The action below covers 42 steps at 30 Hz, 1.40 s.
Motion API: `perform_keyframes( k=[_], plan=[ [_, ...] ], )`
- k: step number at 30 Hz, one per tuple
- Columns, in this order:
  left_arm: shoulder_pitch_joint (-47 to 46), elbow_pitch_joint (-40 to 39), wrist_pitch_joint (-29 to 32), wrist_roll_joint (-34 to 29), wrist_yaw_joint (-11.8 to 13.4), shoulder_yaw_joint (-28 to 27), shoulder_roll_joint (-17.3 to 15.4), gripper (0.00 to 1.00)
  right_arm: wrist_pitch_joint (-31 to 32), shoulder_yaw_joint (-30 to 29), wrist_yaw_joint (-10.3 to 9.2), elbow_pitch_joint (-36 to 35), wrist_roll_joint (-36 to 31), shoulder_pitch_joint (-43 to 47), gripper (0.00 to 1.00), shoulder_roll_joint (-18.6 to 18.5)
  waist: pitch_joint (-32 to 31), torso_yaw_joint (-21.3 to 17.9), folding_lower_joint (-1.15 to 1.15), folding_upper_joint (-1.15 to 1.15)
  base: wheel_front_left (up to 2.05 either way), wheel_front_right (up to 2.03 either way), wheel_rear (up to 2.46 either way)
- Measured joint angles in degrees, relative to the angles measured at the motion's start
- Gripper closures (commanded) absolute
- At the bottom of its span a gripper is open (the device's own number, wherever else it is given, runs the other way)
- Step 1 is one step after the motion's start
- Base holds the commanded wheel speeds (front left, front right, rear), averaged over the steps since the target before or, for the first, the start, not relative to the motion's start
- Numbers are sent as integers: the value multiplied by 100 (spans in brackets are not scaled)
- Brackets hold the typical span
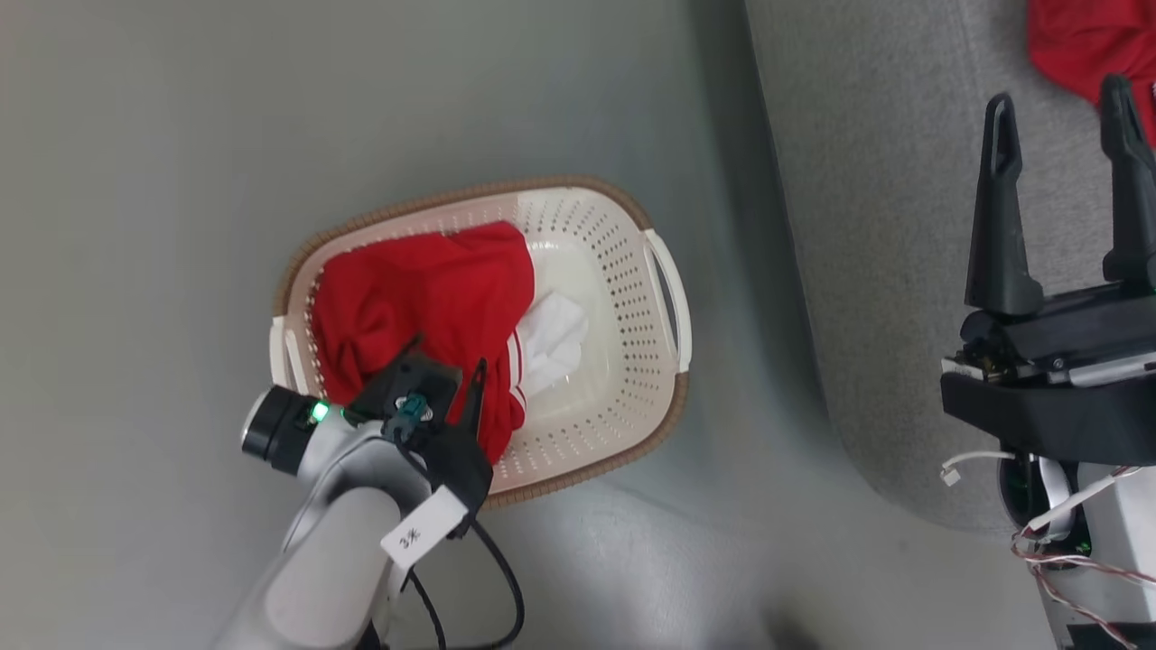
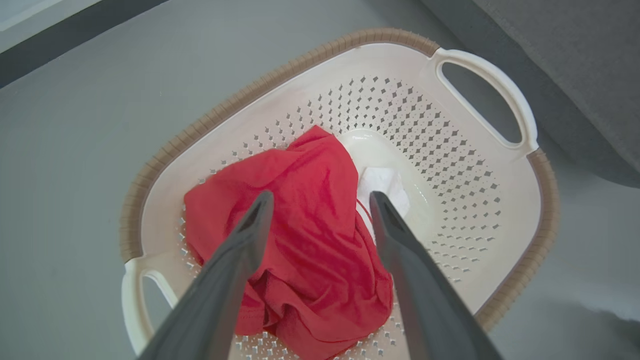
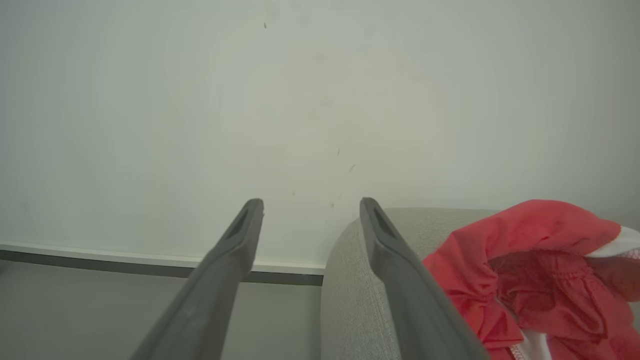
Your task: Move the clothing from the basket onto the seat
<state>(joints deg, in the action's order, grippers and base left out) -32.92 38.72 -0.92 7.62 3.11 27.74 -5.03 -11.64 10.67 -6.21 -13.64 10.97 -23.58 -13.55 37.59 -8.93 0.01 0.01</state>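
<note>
Basket (image 1: 632,361): beside sofa (image 1: 885,226), holds one red garment (image 1: 424,298). Second red garment (image 1: 1075,41): on sofa, well apart from basket. Left gripper (image 2: 320,198): fingers spread, empty, over basket's garment. Right gripper (image 1: 1058,90): fingers spread, empty, over sofa.

The cream-white perforated laundry basket (image 1: 632,361) on the left is smooth, faintly glossy plastic; its brown rim (image 2: 165,160) is ribbed in a woven-look texture. The crumpled bright red garment (image 1: 424,298) inside is soft matt cloth. The large grey sofa (image 1: 885,271) on the right wears coarse woven upholstery, and the red garment with white trim (image 3: 530,250) on it is thin, gathered matt fabric. The long dark fingers (image 2: 230,270) of the left gripper (image 2: 320,200) and right gripper (image 3: 311,202) look like matt plastic. The grey floor (image 1: 135,271) is smooth, dully sheened.
</note>
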Motion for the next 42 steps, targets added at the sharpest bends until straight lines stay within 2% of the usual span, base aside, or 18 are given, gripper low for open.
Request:
perform_keyframes(
  k=[12, 20, 42],
  plan=[
    [-897, 421, 186, -202, 144, -86, -79, 0, -25, -86, 0, -181, 0, -549, 0, 31, 911, -127, 0, 0, 0, 0, 0],
    [-1213, 798, 192, -459, 250, -90, -149, 0, -125, -79, 1, 43, 0, -862, 0, 133, 1397, -157, 0, 0, 0, 0, 0],
    [-1753, 1446, 179, -867, 402, -270, -132, 0, -257, 23, 76, 355, 0, -1021, 0, 252, 1688, -265, -1, -2, 0, 0, 0]
  ],
)
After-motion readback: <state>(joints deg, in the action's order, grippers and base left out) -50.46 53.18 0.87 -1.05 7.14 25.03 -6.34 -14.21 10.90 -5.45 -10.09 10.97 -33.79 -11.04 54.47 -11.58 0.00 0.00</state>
